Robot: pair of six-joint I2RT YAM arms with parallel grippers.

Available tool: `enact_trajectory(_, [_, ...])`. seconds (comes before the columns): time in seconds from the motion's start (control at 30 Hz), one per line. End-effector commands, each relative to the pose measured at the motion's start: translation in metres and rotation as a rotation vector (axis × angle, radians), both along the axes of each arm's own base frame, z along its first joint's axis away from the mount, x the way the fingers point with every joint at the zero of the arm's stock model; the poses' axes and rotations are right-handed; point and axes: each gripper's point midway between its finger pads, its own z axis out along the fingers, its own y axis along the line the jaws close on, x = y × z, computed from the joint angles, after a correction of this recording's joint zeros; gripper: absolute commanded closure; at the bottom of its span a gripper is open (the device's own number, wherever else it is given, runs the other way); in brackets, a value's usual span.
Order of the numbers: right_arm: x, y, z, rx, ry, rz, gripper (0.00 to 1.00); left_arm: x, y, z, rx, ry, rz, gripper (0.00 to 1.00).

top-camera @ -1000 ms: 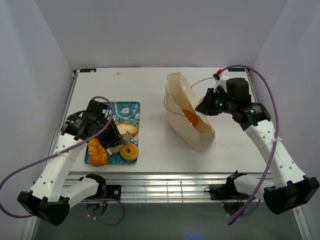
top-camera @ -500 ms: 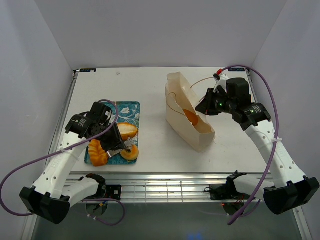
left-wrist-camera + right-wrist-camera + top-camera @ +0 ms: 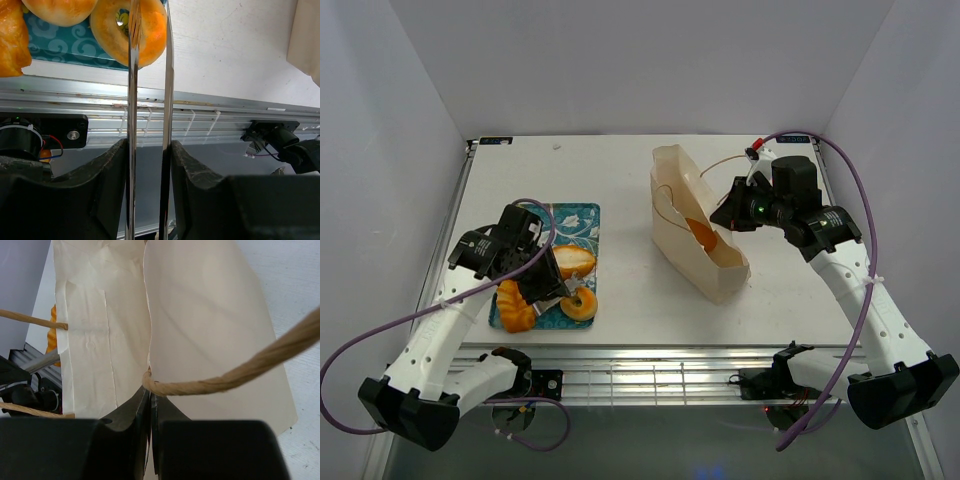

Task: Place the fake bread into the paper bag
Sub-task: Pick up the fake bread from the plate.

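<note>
On the teal tray (image 3: 575,218) lie a ring bagel (image 3: 582,303), an oval roll (image 3: 576,260) and a braided loaf (image 3: 515,305). My left gripper (image 3: 542,280) holds a pair of metal tongs (image 3: 131,100). One tong blade passes beside the hole of the bagel (image 3: 150,27) and the other lies along its outer edge. The paper bag (image 3: 672,175) stands open at centre right with one golden pastry (image 3: 700,232) inside. My right gripper (image 3: 728,215) is shut on the bag's rim (image 3: 148,365), beside the cord handle (image 3: 240,375).
The tray (image 3: 65,45) sits close to the table's near edge, where an aluminium rail (image 3: 200,105) runs. White walls close in the table on the left, back and right. A purple cable (image 3: 525,200) loops over the left arm.
My left arm has lowered the tongs slightly over the bagel. The right arm and the bag have not moved.
</note>
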Motion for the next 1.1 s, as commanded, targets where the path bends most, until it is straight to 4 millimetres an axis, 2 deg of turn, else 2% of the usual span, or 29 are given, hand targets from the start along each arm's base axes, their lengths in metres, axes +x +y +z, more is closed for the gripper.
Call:
enact_trajectory(0.0, [-0.001, 0.005, 0.008, 0.017, -0.031, 0.025, 0.92, -0.018, 0.007, -0.003, 0.007, 0.040, -0.007, 0.52])
enact_trajectory(0.6, [-0.001, 0.005, 0.009, 0.021, -0.032, 0.023, 0.92, -0.031, -0.001, -0.015, -0.033, 0.113, -0.047, 0.49])
enact_trajectory(1.07, [-0.002, 0.004, 0.012, 0.020, -0.039, 0.018, 0.92, -0.018, 0.002, -0.020, 0.022, 0.129, -0.062, 0.47])
